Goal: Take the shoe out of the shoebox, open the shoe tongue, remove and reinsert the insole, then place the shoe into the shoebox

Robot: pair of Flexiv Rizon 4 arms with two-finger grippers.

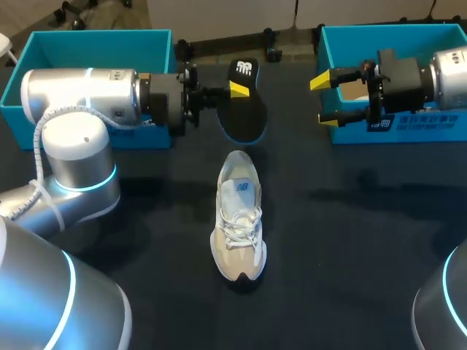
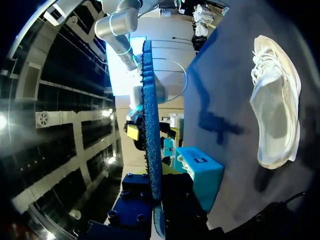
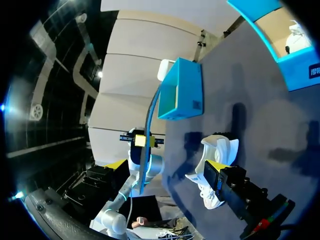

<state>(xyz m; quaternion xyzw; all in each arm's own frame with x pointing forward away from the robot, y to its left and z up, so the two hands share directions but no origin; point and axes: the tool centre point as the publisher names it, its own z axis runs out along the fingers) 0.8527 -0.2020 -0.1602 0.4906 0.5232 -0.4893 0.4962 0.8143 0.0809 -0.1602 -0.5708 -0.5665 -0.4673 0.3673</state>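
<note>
A white shoe (image 1: 238,226) lies on the dark table, toe toward the front edge. Beyond its heel my left gripper (image 1: 237,89) is shut on the black insole (image 1: 245,117) and holds it above the table. In the left wrist view the insole (image 2: 151,125) stands edge-on, its blue underside showing, clamped in that gripper (image 2: 154,195), with the shoe (image 2: 275,100) off to one side. My right gripper (image 1: 323,100) is open and empty in front of the right blue shoebox (image 1: 408,131). In the right wrist view its fingers (image 3: 214,167) spread wide, with the shoe (image 3: 217,147) beyond them.
A second blue box (image 1: 87,44) stands at the back left, behind my left arm, and shows as the blue box (image 3: 180,90) in the right wrist view. The right shoebox (image 2: 200,170) is also seen past the insole in the left wrist view.
</note>
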